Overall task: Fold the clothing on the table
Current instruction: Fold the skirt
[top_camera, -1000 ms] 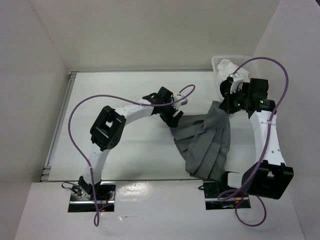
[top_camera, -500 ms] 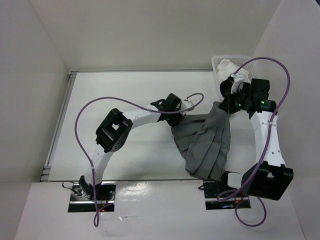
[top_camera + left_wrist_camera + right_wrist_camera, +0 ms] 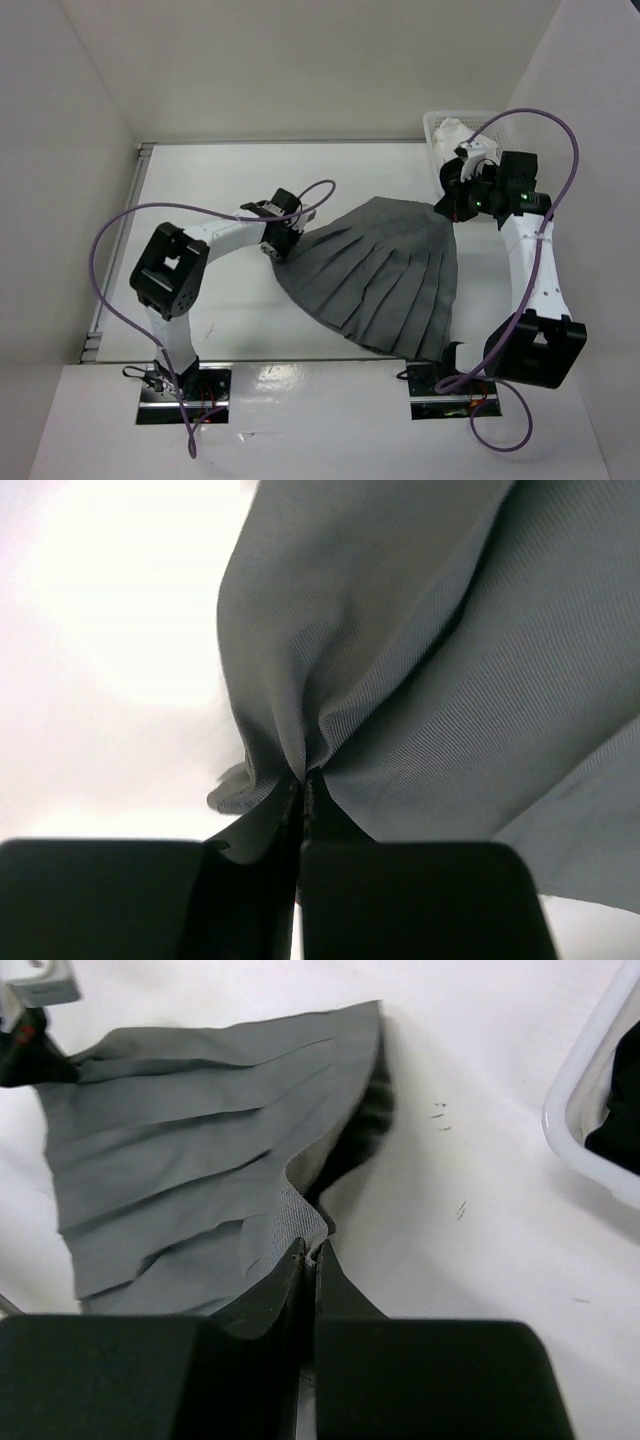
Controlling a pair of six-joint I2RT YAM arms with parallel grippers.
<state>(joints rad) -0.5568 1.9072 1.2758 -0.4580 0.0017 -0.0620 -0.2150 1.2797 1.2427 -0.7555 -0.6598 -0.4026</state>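
1. We see the table (image 3: 220, 180) open to the left of and beyond the skirt.
2. The skirt (image 3: 380, 270) fans out right of centre, its hem near the front edge.
3. The left gripper (image 3: 283, 247) clamps its left edge; the right gripper (image 3: 447, 205) clamps its far-right corner.

Readable text, labels, numbers: we find none. Small dark marks (image 3: 441, 1112) on the table (image 3: 480, 1270), up and right of the right claw (image 3: 312, 1250), are too tiny to read.

skirt (image 3: 375, 270) on table (image 3: 220, 190), right of centre; basket (image 3: 436, 116) behind it, far right corner
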